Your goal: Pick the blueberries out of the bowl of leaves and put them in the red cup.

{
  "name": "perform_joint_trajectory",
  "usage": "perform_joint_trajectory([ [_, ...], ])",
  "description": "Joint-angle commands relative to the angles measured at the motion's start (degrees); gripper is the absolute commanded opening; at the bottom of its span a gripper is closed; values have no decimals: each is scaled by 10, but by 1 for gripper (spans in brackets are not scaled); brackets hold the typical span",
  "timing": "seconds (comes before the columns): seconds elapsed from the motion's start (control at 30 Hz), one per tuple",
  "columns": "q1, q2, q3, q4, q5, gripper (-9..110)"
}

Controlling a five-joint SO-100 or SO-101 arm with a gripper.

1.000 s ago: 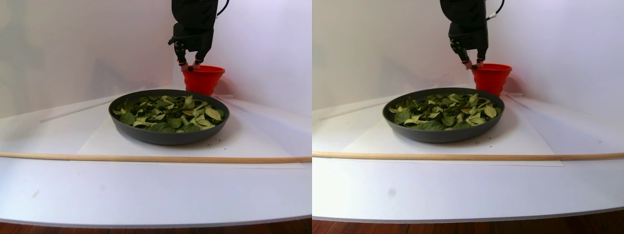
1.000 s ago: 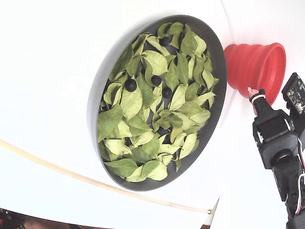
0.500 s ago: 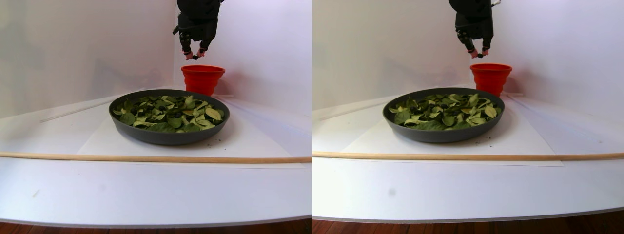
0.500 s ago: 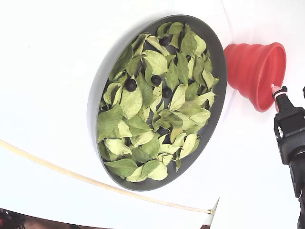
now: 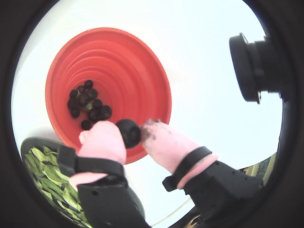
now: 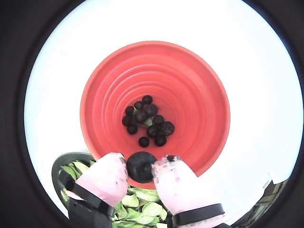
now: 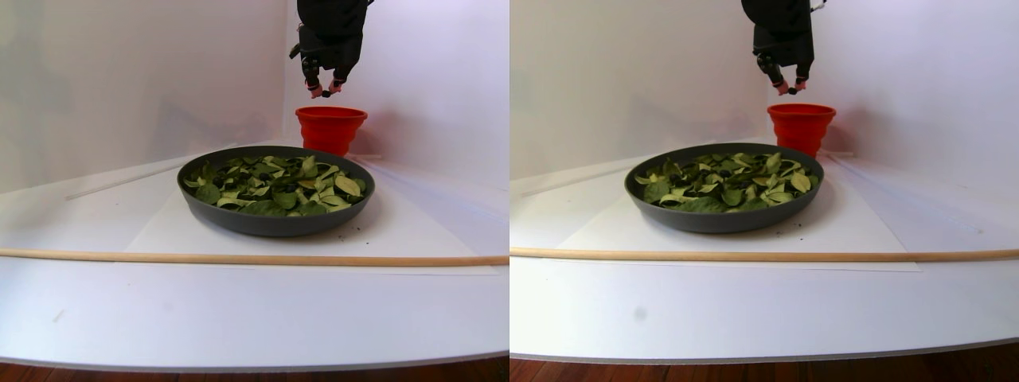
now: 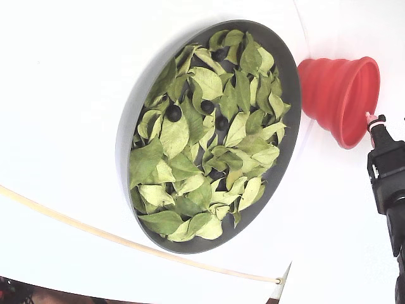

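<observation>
My gripper [image 6: 141,168] hangs above the near edge of the red cup [image 6: 190,80], its pink fingertips shut on one blueberry [image 6: 140,165]. A wrist view shows the same held blueberry [image 5: 128,132] and several blueberries [image 5: 88,102] lying at the bottom of the cup. In the stereo pair view the gripper [image 7: 325,91] is a little above the cup [image 7: 330,129], behind the dark grey bowl [image 7: 275,224]. The fixed view shows the bowl [image 8: 288,82] full of green leaves [image 8: 174,136], with blueberries [image 8: 173,113] showing among them.
A thin wooden stick [image 7: 239,258] lies across the table in front of the bowl. White walls stand close behind the cup. The table's front edge [image 7: 255,360] runs below. A black camera [image 5: 256,66] juts beside the fingers.
The gripper, holding the berry throughout, rose from beside the cup's rim to above it and shifted over toward the cup's opening. Bowl and cup have not moved.
</observation>
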Motion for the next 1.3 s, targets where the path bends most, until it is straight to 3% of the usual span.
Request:
perform_joint_trajectory([
  [0.0,21,11,-54,-5,-4,9],
  [0.33,21,9,-58,-5,0,17],
  [1.27,-36,150,79,19,7,15],
])
